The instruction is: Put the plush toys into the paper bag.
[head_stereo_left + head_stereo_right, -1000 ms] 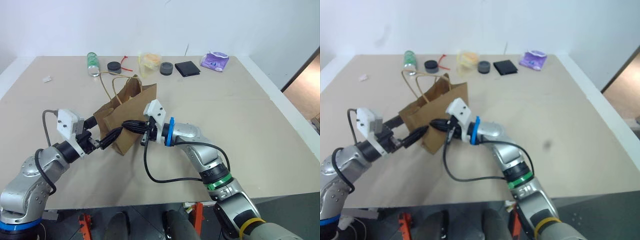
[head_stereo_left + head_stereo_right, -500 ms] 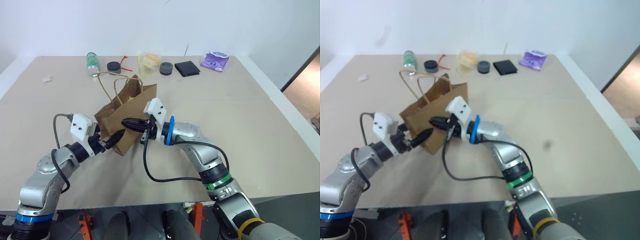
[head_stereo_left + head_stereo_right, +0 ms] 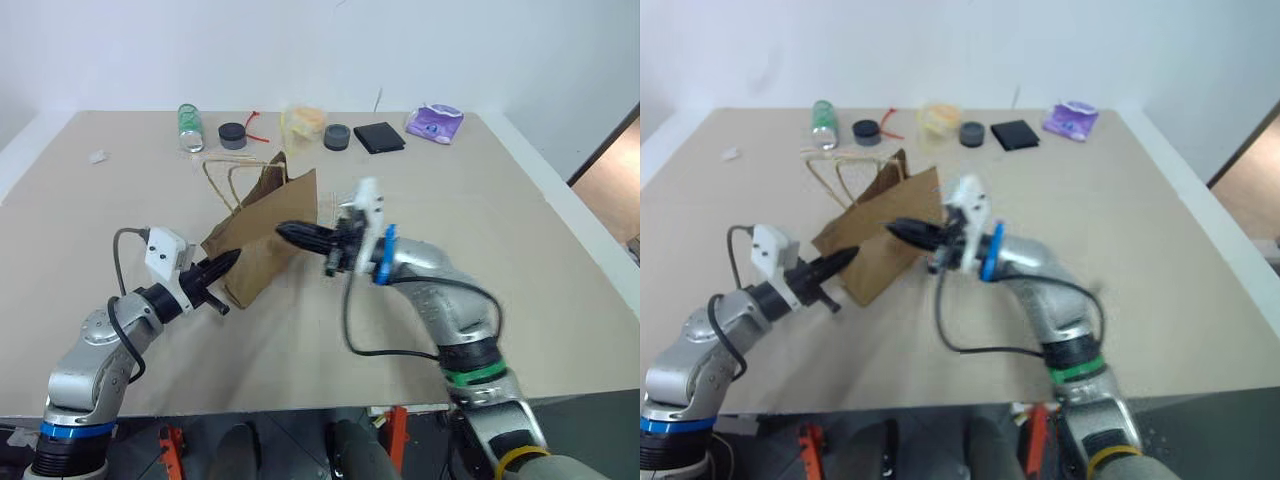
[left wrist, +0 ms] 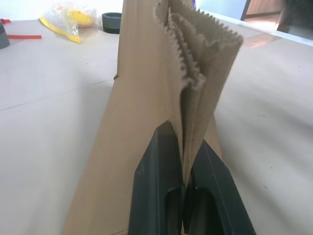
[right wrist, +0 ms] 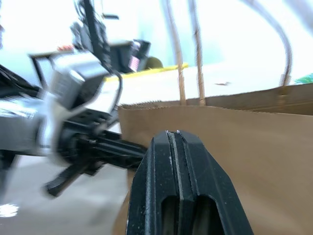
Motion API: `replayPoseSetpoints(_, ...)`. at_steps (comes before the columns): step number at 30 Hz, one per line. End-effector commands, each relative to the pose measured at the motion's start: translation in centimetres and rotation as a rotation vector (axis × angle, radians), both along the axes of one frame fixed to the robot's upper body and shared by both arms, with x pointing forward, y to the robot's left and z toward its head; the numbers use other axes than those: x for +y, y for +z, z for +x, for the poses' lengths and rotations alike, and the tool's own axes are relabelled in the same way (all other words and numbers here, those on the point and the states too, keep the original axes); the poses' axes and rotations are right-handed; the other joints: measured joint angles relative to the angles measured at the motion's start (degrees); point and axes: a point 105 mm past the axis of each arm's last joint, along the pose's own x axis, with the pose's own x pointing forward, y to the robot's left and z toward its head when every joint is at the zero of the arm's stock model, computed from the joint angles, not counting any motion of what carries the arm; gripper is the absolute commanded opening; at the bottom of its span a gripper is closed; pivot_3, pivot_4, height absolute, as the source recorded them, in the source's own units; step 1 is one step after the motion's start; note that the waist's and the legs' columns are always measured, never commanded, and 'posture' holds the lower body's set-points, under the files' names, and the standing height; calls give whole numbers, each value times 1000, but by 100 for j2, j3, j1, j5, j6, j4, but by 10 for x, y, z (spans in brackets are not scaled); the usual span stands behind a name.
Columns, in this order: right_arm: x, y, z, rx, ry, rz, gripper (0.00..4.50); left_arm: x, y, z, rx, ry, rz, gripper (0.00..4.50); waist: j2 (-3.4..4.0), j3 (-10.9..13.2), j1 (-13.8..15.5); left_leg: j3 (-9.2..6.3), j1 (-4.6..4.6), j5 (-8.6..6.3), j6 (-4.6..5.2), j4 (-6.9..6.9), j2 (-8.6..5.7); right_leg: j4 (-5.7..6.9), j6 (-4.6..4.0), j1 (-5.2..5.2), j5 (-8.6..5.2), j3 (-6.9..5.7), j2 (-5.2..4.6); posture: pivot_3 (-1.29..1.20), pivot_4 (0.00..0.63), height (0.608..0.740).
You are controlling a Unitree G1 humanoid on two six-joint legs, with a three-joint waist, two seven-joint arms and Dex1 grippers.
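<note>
We count one paper bag on the table, with two loop handles.

Along the far edge we count seven smaller items:
- one green-capped clear bottle
- two dark round pucks, one beside the bottle and one further right
- one red strip next to the first puck
- one clear yellowish plastic bag
- one flat black square item
- one purple packet

That makes seven with the strip included.

We also count one small white scrap near the left edge.

Two grippers are in view: one left gripper and one right gripper.
</note>
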Motion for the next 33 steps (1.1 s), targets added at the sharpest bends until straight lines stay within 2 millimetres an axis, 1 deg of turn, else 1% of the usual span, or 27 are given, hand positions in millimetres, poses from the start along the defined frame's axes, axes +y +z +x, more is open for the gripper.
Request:
replayPoseSetpoints(1, -51, 24, -14, 31, 57, 0, 1297, -11, 27, -13, -107, -136, 2, 0, 0, 1, 11, 2, -1, 0, 0, 2, -5, 0, 2, 1, -2, 0, -7, 0, 150, 740)
replayPoseSetpoints(2, -59, 25, -16, 38, 66, -19, 1789, -13, 28, -16, -113, -162, 9, 0, 0, 1, -1, 7, -1, 0, 0, 2, -9, -2, 3, -1, -4, 0, -13, 0, 150, 740)
replayPoseSetpoints(3, -71, 27, -18, 38, 73, -54, 2529, -15, 31, -19, -125, -202, 18, 0, 0, 1, -26, 8, 0, -2, 3, 2, -8, -4, 3, -1, -4, 0, -12, 0, 150, 740)
replayPoseSetpoints(5, -92, 35, -19, 23, 72, -106, 3249, -19, 35, -24, -138, -282, 31, 0, 7, 6, -51, 7, 11, -12, 18, 2, -6, -3, -2, 0, -4, 2, -5, 0, 150, 740)
replayPoseSetpoints(7, -110, 40, -21, -1, 70, -174, 4218, -23, 33, -34, -128, -386, 73, 0, 11, 8, -51, 2, 15, -12, 19, -3, -5, -2, -6, -2, -6, 2, 2, 0, 150, 740)
replayPoseSetpoints(8, -116, 41, -21, -11, 69, -206, 4459, -24, 30, -38, -115, -435, 94, 0, 12, 8, -51, 2, 17, -14, 21, -3, -4, -1, -9, -2, -8, 2, 4, 0, 150, 740)
replayPoseSetpoints(10, -130, 49, -22, -48, 66, -269, 4459, -23, 25, -47, -99, -530, 143, 0, 13, 8, -51, 3, 20, -16, 24, -5, -5, -2, -12, -2, -11, 2, 3, 0, 150, 740)
replayPoseSetpoints(13, -140, 62, -24, -88, 77, -331, 4459, -17, 20, -56, -80, -637, 205, 0, 25, 18, -52, 9, 16, -17, 22, -3, -6, -3, -11, -6, -12, 7, 1, 0, 150, 740)
replayPoseSetpoints(16, -148, 76, -29, -132, 101, -372, 4459, -7, 17, -52, -63, -690, 277, 0, 27, 19, -38, 8, 16, -17, 22, -2, -6, -3, -10, -7, -13, 6, 1, 0, 150, 740)
replayPoseSetpoints(19, -146, 87, -43, -155, 170, -363, 4459, 0, 17, -44, -63, -706, 326, 0, 27, 19, -32, 7, 16, -17, 22, -1, -6, -3, -10, -8, -13, 5, 0, 0, 150, 740)
replayPoseSetpoints(21, -142, 83, -54, -159, 217, -419, 4459, 2, 16, -39, -63, -708, 345, 0, 29, 20, -28, 8, 13, -17, 22, 0, -6, -3, -9, -8, -13, 5, -2, 0, 150, 740)
replayPoseSetpoints(23, -139, 80, -60, -158, 238, -445, 4459, 2, 13, -36, -53, -712, 360, 0, 29, 20, -28, 9, 11, -21, 17, 0, -7, -3, -4, -8, -18, 5, -6, 0, 150, 740)
replayPoseSetpoints(25, -137, 79, -62, -156, 238, -442, 4459, 1, 10, -35, -41, -720, 374, 0, 29, 20, -28, 11, 11, -27, 8, 0, -7, -3, -1, -7, -25, 5, -7, 0, 150, 740)
replayPoseSetpoints(28, -138, 79, -56, -151, 200, -422, 4459, -4, 8, -39, -19, -745, 369, 0, 29, 19, -31, 13, 9, -32, 4, 1, -7, -2, 1, -8, -29, 6, -8, 0, 150, 740)
replayPoseSetpoints(29, -138, 78, -54, -149, 194, -420, 4500, -5, 8, -41, -13, -756, 367, 267, 29, 20, -29, 12, 10, -32, 5, 1, -7, -2, 1, -8, -30, 5, -7, 0, 150, 740)
replayPoseSetpoints(30, -138, 77, -54, -146, 193, -417, 4500, -5, 7, -43, -10, -763, 371, 436, 29, 20, -28, 12, 9, -32, 6, 1, -7, -2, 1, -8, -31, 5, -7, 0, 150, 740)
replayPoseSetpoints(32, -137, 76, -53, -146, 193, -416, 4500, -5, 7, -45, -7, -766, 368, 1149, 29, 20, -28, 11, 10, -32, 6, 1, -7, -2, 1, -8, -31, 5, -7, 0, 150, 740)
replayPoseSetpoints(33, -136, 75, -53, -145, 193, -415, 4500, -5, 9, -47, -12, -765, 360, 1623, 29, 20, -29, 12, 9, -32, 6, 1, -7, -2, 1, -8, -32, 5, -7, 0, 150, 740)
